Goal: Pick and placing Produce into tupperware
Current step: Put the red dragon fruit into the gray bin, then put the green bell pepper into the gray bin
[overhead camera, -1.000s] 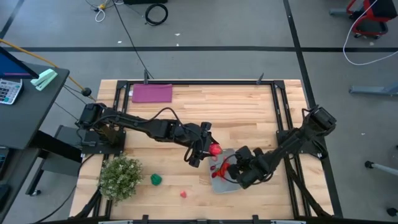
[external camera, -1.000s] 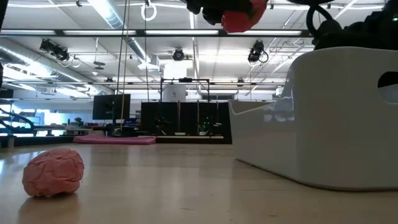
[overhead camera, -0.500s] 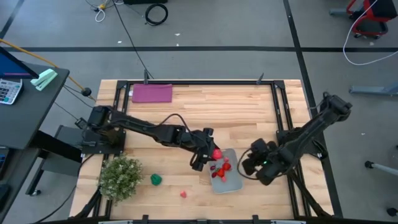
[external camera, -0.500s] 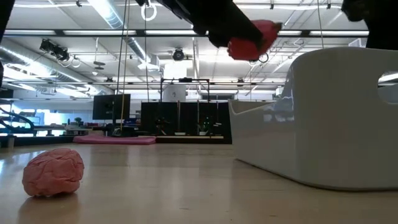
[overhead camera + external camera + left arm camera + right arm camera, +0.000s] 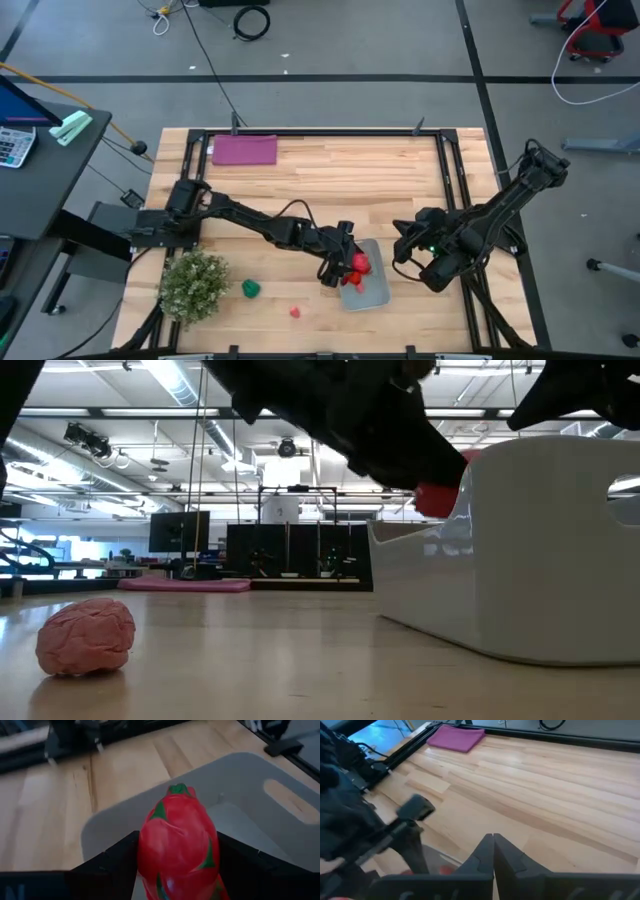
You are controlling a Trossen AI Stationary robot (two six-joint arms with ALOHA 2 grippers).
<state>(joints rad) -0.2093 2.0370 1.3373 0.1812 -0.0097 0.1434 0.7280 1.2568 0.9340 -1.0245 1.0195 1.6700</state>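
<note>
No readable text anywhere; the calculator (image 5: 14, 143) at the high view's left edge shows keys too small to make out; no labels, brands or signs legible.

Light wooden table (image 5: 330, 180) of jointed planks, filling the middle of the high view inside a black frame (image 5: 320, 132). Purple rectangle (image 5: 244, 150) flat at upper left. Bushy pale-green plant (image 5: 192, 284) at lower left, small green piece (image 5: 251, 289) just beside it to the right, small pink piece (image 5: 295, 312) near the bottom edge, centre. White container (image 5: 372, 295) at lower centre, red pieces (image 5: 358, 266) inside. Pink piece (image 5: 85, 636) at lower left of the low view, white container wall (image 5: 540, 550) at right.
</note>
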